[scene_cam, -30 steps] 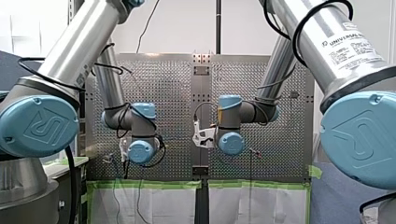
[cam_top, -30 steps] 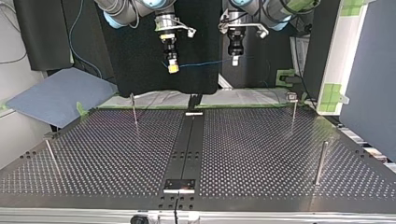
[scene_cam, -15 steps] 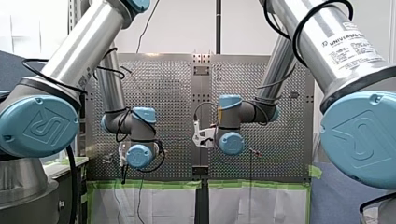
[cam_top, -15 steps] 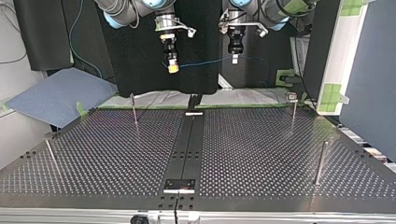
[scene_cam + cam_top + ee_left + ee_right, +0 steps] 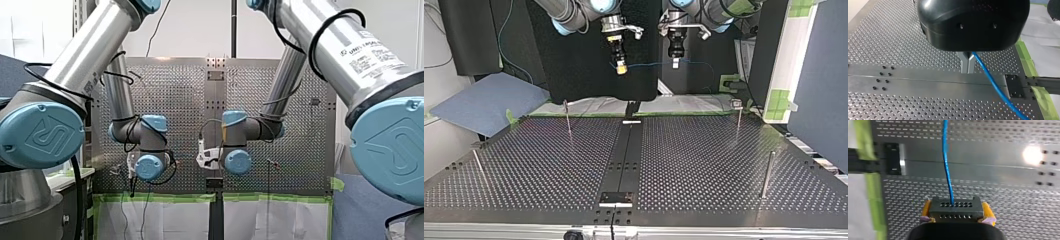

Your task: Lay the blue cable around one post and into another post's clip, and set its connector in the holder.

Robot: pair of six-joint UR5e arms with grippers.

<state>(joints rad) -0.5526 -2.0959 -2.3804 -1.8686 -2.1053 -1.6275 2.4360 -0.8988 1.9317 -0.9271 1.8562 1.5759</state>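
Reads "UNIVERSAL" at the head of the black printed label (image 5: 371,49) on my right arm's silver tube; smaller lines beneath too fine to make out. One embossed logo on each of two large pale-blue joint caps (image 5: 37,135). Counted in the top view: two arms, one thin blue cable (image 5: 649,64) strung between their grippers, and four thin upright metal posts (image 5: 567,116) on the perforated metal table (image 5: 704,165). Clamped between the yellow pads (image 5: 987,210) of my right gripper (image 5: 957,213): one black rectangular connector (image 5: 955,206) with two rows of small holes, cable leaving straight ahead of the jaws. Pinched together on the same cable: the narrow metal fingers (image 5: 964,63) of my left gripper (image 5: 967,63), cable trailing out beside them, well above the table.
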